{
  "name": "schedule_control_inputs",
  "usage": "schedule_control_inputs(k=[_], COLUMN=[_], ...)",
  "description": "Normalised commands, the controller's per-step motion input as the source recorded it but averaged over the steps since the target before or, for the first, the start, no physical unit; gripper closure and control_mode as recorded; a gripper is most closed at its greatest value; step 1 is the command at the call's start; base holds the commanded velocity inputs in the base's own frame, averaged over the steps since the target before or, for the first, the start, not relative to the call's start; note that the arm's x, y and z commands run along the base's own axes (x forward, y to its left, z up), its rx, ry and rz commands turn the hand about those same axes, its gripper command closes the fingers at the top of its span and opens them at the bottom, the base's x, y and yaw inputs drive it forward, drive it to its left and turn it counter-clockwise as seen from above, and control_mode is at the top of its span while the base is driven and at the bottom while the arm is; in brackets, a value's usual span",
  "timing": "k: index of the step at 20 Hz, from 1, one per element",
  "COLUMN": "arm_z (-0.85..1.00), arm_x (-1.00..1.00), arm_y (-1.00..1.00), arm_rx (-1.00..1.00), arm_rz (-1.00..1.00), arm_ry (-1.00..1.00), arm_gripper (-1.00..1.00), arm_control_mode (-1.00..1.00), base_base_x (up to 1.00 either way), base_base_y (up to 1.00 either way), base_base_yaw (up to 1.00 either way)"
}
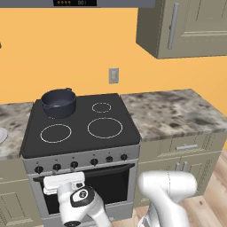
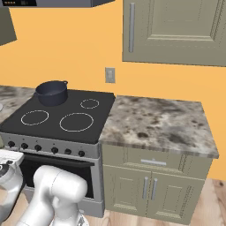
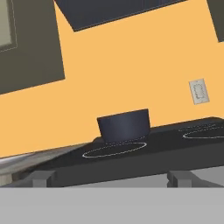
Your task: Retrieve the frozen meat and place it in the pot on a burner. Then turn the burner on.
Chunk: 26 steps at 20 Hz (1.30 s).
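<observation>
At the far left, a round white plate [image 1: 1, 134] is peeking in at the edge of the mottled stone counter [image 1: 168, 111].

Next to it, the round dark blue-grey metal pot [image 1: 59, 103] is sitting upright on the rear-left burner ring of the flat black glass stove top [image 1: 80, 126]. A pale streak is showing inside the pot in the left base view. It could be the thin grey frozen meat, but it is too small to tell.

Along the stove's grey front panel, a row of small dark round knobs [image 1: 74, 164] is running left to right. This is probably the relation the next move is turning on. The robot's white two-finger gripper [image 3: 111, 177] is hanging low in front of the oven, just below the left part of that row. It is looking up and across the stove top at the pot, which is lying ahead and above it.

The dark finger tips [image 3: 41, 177] are standing wide apart and gripping nothing. Which knob is governing the pot's burner I cannot tell.

Further right, a pale grey wall outlet [image 1: 114, 75] is sitting on the orange wall. An orange-lit display [image 1: 73, 2] is glowing overhead, its characters too small to read. No brand or label is showing anywhere.
</observation>
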Motion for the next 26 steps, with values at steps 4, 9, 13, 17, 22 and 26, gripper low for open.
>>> schedule_control_inputs(k=[4, 9, 13, 17, 22, 26], arm_z=[-0.26, -0.28, -0.05, -0.33, -0.35, -0.09], arm_x=[0.0, 0.0, 0.0, 0.0, 0.0, 0.0], arm_y=[0.11, 0.22, 0.01, -0.05, -0.24, -0.05], arm_rx=[-0.12, -0.21, -0.03, 0.0, 0.0, 0.0], arm_rz=[0.0, 0.0, 0.0, -0.05, -0.19, -0.09], arm_ry=[0.0, -0.02, 0.0, 0.03, 0.07, 0.0], arm_gripper=[-1.0, -1.0, -1.0, -1.0, -1.0, -1.0], arm_control_mode=[-1.0, -1.0, -1.0, -1.0, -1.0, -1.0], base_base_x=[0.0, 0.0, 0.0, 0.0, 0.0, 0.0], base_base_y=[0.0, 0.0, 0.0, 0.0, 0.0, 0.0], base_base_yaw=[0.0, 0.0, 0.0, 0.0, 0.0, 0.0])
